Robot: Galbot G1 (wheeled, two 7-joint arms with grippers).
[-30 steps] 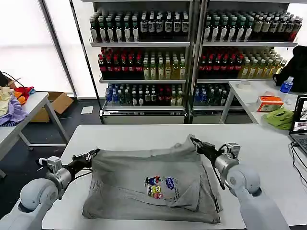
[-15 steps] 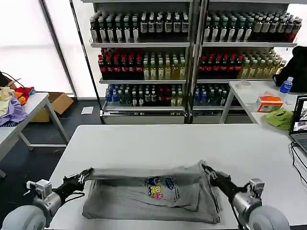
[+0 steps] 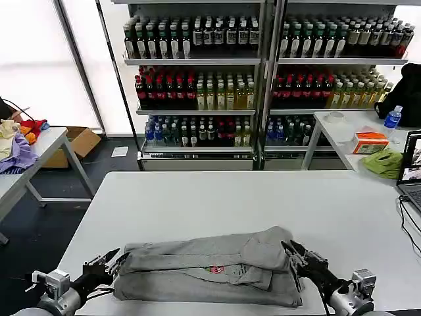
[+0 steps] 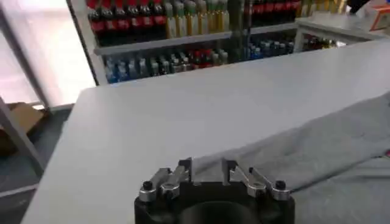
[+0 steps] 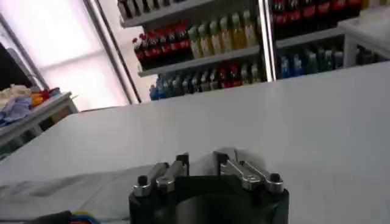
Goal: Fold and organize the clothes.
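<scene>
light grey shirt (image 3: 210,275) lies between the two sets of fingertips on the white table (image 3: 217,204), long axis running from one to the other. folded over since a second ago; chest print nearly hidden now. left gripper (image 3: 110,261) and right gripper (image 3: 297,255) both spread, released, just beside the shirt's ends.

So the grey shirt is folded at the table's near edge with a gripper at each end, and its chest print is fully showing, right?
Not quite. In the head view the shirt lies folded at the table's near edge, left gripper and right gripper at its ends, but the print is mostly covered by the fold.
</scene>
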